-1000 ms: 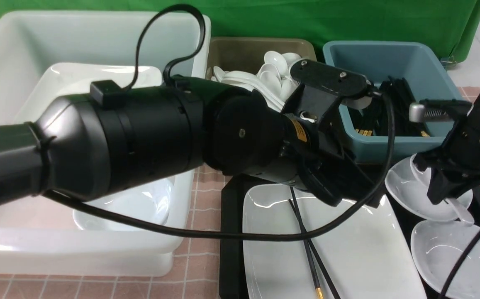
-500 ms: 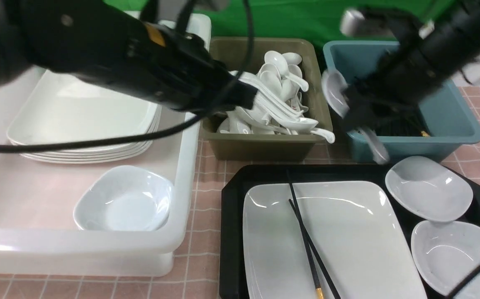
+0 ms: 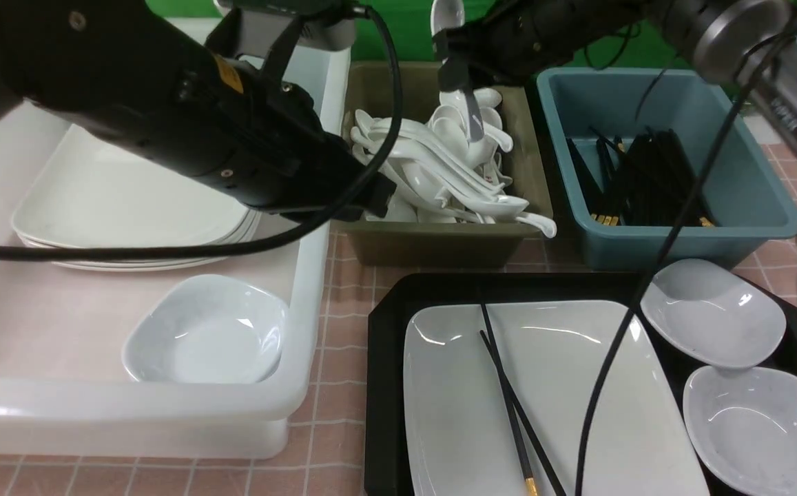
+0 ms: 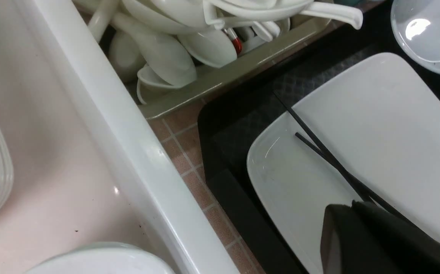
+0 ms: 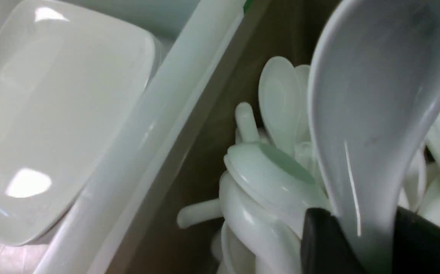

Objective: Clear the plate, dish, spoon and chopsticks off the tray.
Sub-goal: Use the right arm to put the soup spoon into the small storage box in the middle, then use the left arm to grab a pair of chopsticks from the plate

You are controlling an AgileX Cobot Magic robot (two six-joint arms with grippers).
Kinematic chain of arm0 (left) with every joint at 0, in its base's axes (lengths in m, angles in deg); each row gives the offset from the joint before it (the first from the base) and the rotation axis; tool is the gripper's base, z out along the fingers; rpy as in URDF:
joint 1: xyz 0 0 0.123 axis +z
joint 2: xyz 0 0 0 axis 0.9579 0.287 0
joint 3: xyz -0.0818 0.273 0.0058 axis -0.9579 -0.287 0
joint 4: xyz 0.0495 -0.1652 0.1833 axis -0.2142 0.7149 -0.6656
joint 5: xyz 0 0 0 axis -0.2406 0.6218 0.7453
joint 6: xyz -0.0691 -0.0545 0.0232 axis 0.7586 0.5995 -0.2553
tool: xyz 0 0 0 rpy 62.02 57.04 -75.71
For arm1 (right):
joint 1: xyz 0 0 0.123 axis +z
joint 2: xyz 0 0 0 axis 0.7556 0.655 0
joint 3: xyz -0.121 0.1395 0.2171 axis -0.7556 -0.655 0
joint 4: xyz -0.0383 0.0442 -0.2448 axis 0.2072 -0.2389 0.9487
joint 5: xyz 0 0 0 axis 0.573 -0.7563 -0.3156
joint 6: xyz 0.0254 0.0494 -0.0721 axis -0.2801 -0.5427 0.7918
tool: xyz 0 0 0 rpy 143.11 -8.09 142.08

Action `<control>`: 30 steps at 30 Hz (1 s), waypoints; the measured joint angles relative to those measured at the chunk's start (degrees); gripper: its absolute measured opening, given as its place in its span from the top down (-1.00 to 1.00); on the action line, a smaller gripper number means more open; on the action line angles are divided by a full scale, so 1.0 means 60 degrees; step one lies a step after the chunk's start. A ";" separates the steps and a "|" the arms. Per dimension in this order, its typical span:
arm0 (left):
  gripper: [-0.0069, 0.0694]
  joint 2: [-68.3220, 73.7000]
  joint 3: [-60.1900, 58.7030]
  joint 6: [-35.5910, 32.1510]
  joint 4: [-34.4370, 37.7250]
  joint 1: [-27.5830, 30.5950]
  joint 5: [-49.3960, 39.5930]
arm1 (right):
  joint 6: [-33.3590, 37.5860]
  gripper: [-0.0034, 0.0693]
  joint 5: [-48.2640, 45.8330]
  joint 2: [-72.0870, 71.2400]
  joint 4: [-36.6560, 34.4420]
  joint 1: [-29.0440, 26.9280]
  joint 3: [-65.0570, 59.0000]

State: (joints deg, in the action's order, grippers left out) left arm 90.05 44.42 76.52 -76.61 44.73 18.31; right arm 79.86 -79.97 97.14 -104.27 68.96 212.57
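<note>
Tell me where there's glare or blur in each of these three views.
Front view: mostly sharp, with glare streaks on the plate; the spoon in the right gripper looks motion-smeared. Left wrist view: crisp, with one bright hot spot on a dish. Right wrist view: soft all over, and the spoon is too close to focus, with a thin glare line down it.

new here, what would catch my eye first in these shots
The bulky black left arm fills the upper left, over the white tub. Behind, the right gripper holds a spoon bowl-up above the olive bin heaped with spoons. Nearer, black chopsticks lie across the big plate on the tray.
</note>
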 joint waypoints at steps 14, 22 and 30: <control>0.83 0.0000 0.0000 -0.0084 0.0378 -0.0340 -0.0519 | -0.0001 0.30 -0.3256 -0.1848 0.1106 -0.0226 -0.0508; 0.83 0.0301 0.0000 0.1338 0.0124 -0.2303 -0.0850 | -0.0020 0.77 -0.3247 -0.5884 0.2365 -0.0237 -0.4961; 0.79 0.2465 0.0376 0.4169 -0.0777 -0.4171 -0.0994 | -0.0198 0.41 -0.3195 -0.9720 0.2776 -0.0237 -1.0152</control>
State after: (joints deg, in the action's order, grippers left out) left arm 104.84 46.68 101.54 -81.27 19.70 12.35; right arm 78.67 -99.14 38.82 -87.61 67.54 151.66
